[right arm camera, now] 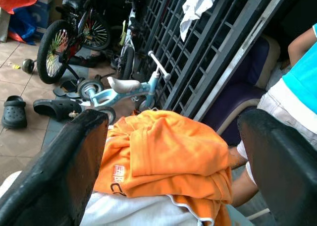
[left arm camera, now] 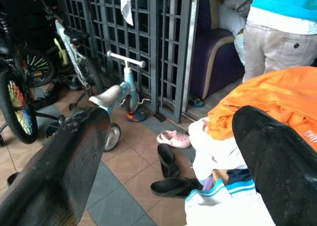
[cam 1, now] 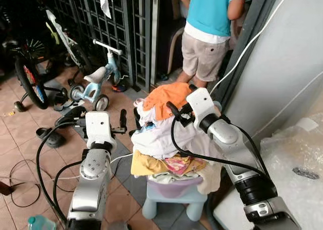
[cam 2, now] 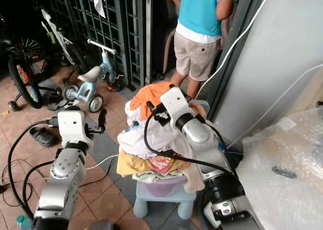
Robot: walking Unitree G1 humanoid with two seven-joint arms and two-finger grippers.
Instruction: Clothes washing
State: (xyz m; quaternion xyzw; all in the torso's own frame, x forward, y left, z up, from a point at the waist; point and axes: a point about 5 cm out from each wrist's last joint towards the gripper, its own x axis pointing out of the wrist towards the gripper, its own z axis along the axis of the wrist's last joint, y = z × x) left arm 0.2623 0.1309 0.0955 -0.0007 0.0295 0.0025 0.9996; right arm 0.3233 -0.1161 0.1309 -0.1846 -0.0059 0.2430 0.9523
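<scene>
A heap of clothes (cam 1: 160, 138) fills a lavender basket (cam 1: 174, 187) that stands on a pale blue stool (cam 1: 169, 206). An orange garment (cam 1: 164, 99) lies on top of the heap. My right gripper (right arm camera: 173, 118) hovers just over the heap's top, open, with its black fingers (right arm camera: 54, 171) spread either side of the orange garment and nothing gripped. To the left of the heap, at about its height, my left gripper (left arm camera: 171, 117) is open and empty, one finger (cam 1: 122, 119) close to the white clothes.
A person (cam 1: 209, 23) in a teal shirt stands right behind the heap. A child's tricycle (cam 1: 96, 81), a bicycle (cam 1: 30, 73) and sandals (cam 1: 50, 136) crowd the tiled floor at left before a metal gate (cam 1: 116, 23). Plastic-wrapped bulk (cam 1: 298, 174) is at right.
</scene>
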